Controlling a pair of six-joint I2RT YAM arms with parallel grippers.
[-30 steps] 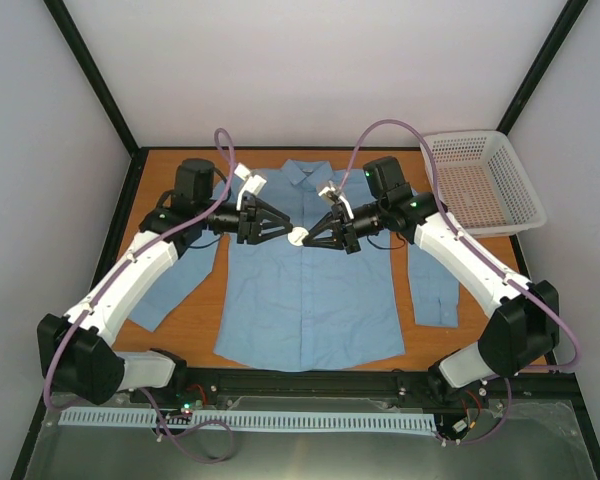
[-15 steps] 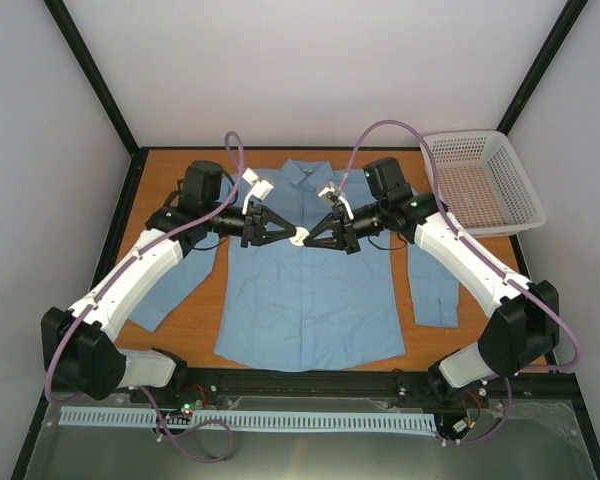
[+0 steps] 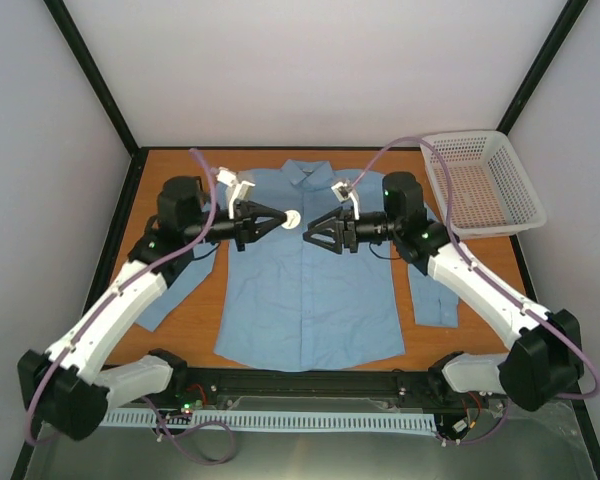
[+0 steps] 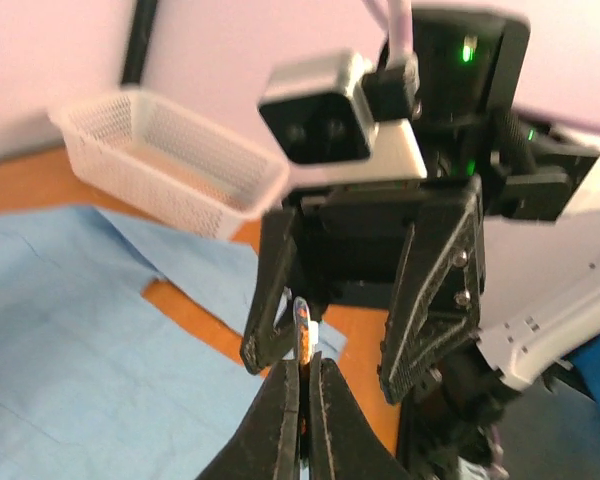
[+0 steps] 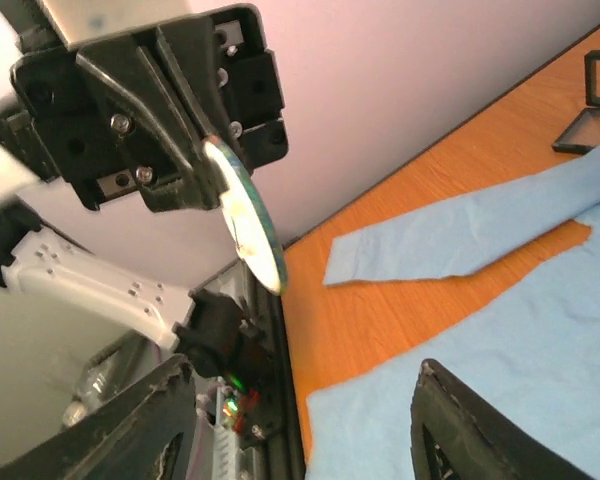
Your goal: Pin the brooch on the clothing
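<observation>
The brooch [image 3: 291, 218] is a small pale round disc held in the air above the chest of the clothing [image 3: 300, 300], a light blue button-up shirt spread flat on the table. My left gripper [image 3: 284, 219] is shut on the disc's edge. In the left wrist view the brooch [image 4: 303, 328] shows edge-on, poking up from the closed fingertips [image 4: 288, 372]. My right gripper [image 3: 311, 231] stands open just right of it, a small gap away, with nothing in it. The right wrist view shows the brooch [image 5: 246, 232] at a steep slant, beyond the open right gripper [image 5: 302, 378].
A white mesh basket [image 3: 483, 180] stands at the back right corner. A small black hinged box [image 5: 592, 103] lies on the wooden table [image 3: 185, 330] beyond the shirt's sleeve [image 5: 450, 240]. Both sleeves hang down along the shirt's sides.
The left gripper closed on the brooch and the right gripper opened and let it go. Both arms drew apart, the left carrying the brooch slightly left and back.
</observation>
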